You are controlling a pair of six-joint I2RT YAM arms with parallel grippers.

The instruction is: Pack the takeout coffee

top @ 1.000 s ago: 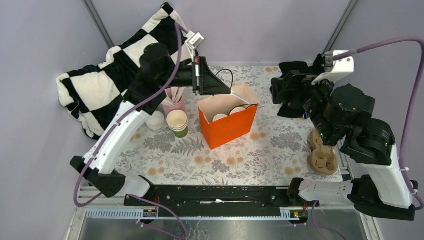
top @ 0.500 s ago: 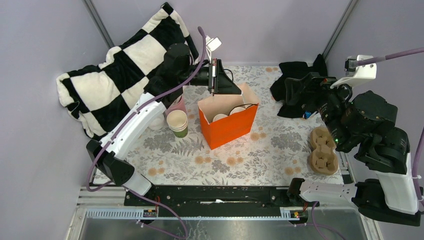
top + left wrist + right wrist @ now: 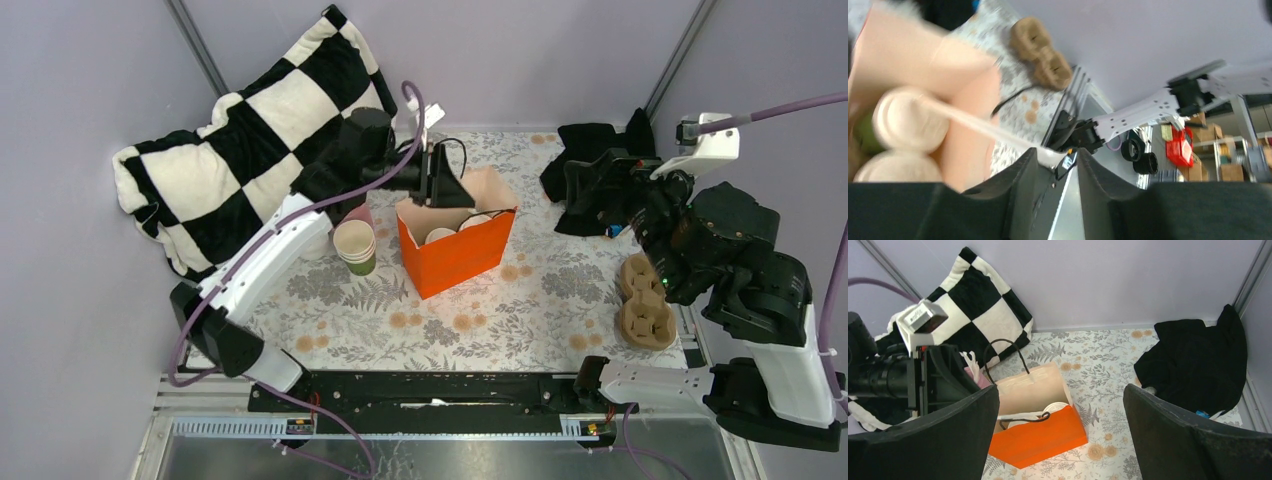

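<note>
Black and spread wide, the right claw (image 3: 1060,395) hangs with nothing in it. Farther, the orange bag (image 3: 455,260) stands on the worktop (image 3: 520,310) with both lidded cups (image 3: 440,235) inside. At its back rim the left claw (image 3: 1055,159) is opening; a hard knock could tip the bag and spill coffee.

A desk (image 3: 560,300) covered in fern-patterned cloth is enclosed by plain lilac walls (image 3: 520,50), evenly lit.
</note>
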